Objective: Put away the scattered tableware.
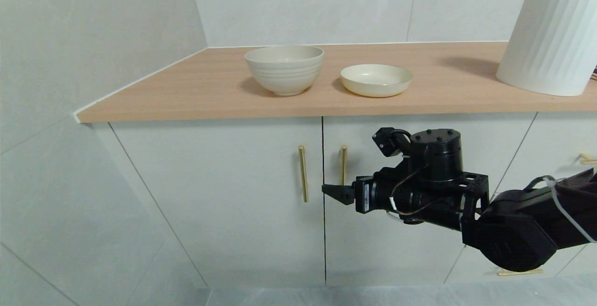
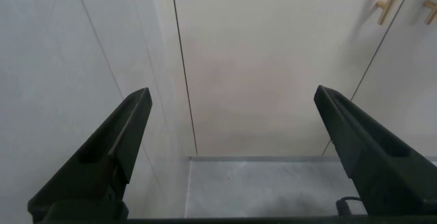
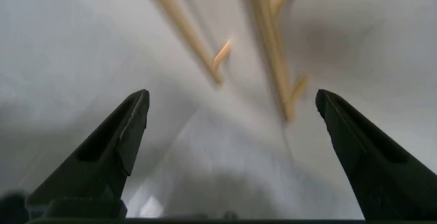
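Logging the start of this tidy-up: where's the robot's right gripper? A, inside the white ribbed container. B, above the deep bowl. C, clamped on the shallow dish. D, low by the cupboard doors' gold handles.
D: the right gripper, open, sits below the counter beside a door handle, with the bowl and dish up on the counter apart from it.

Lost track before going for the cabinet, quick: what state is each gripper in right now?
Left gripper: open, holding nothing.
Right gripper: open, holding nothing, facing the cabinet handles.

Bowl (image 1: 284, 69) left of dish (image 1: 376, 79), on counter (image 1: 186, 96)
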### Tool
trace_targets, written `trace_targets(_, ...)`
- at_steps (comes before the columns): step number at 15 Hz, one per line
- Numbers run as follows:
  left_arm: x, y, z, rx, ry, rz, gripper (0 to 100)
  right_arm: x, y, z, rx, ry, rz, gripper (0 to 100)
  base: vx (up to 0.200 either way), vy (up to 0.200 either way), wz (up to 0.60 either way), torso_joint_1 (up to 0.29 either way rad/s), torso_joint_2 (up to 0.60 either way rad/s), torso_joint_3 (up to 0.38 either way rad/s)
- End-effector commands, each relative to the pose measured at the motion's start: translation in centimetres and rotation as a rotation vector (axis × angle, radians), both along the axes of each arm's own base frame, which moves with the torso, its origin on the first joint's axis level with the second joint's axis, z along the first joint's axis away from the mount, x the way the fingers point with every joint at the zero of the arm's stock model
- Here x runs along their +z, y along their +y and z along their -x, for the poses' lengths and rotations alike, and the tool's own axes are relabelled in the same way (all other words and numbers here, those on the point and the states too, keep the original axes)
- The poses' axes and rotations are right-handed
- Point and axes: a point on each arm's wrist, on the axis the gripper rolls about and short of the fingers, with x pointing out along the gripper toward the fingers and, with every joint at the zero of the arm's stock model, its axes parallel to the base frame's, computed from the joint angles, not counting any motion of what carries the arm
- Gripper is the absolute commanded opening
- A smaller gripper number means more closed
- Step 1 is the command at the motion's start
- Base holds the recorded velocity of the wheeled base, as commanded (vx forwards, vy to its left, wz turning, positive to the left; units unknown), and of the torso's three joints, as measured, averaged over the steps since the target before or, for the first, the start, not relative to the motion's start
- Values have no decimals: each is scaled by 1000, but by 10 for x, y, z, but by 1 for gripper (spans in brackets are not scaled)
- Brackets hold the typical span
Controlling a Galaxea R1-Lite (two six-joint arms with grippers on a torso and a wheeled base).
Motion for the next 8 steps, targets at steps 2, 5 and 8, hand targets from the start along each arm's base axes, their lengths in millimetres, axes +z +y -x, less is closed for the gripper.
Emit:
trace_targets(2,0,0,0,1,1,1,100,-19,10,-11,0,-8,-11,100,0,0,0,0,0,0)
trace_targets(5,0,0,0,1,1,-1,100,-18,19,-10,8,4,-60,100,0,0,0,0,0,0)
trace_targets(8,0,0,0,1,1,-1,100,-21,24,-13,12,-20,-88,100,0,0,0,0,0,0)
